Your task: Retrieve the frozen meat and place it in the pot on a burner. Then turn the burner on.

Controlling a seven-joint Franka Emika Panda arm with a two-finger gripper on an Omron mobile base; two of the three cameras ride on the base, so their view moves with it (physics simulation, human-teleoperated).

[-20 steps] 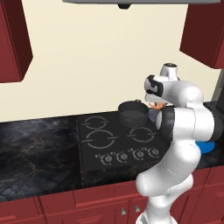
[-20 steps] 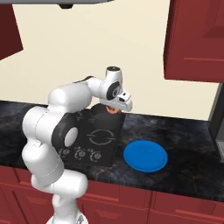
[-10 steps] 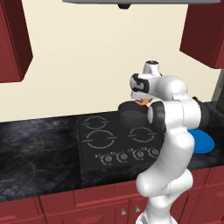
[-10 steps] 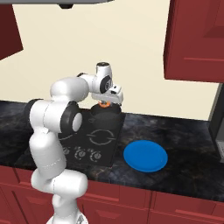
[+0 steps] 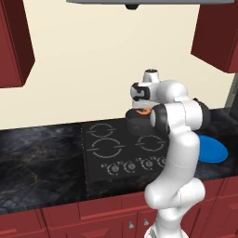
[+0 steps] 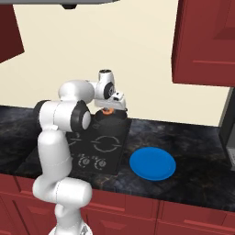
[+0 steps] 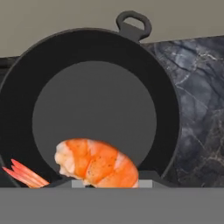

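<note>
The frozen meat (image 7: 96,164), an orange-red curved chunk with pale streaks, sits between the fingertips of my gripper (image 7: 105,181), which is shut on it. Straight below it lies the open mouth of the dark grey pot (image 7: 166,105), one loop handle at its far rim. In the left base view my gripper (image 5: 142,109) holds the frozen meat (image 5: 143,111) just above the pot (image 5: 138,124), which stands at the back right of the black cooktop. From the right I see the frozen meat (image 6: 108,110) over the pot (image 6: 110,121). The burner under the pot is covered by it.
A flat blue plate (image 5: 211,148) lies on the dark marble counter right of the cooktop (image 5: 93,162). A row of small knobs (image 5: 138,164) runs along the cooktop's front. Red cabinets hang at the upper left and right, and a range hood sits overhead.
The arm has swung my gripper to the left and back with the frozen meat, from beside the pot to over its mouth. The pot and the plate have stayed put.
</note>
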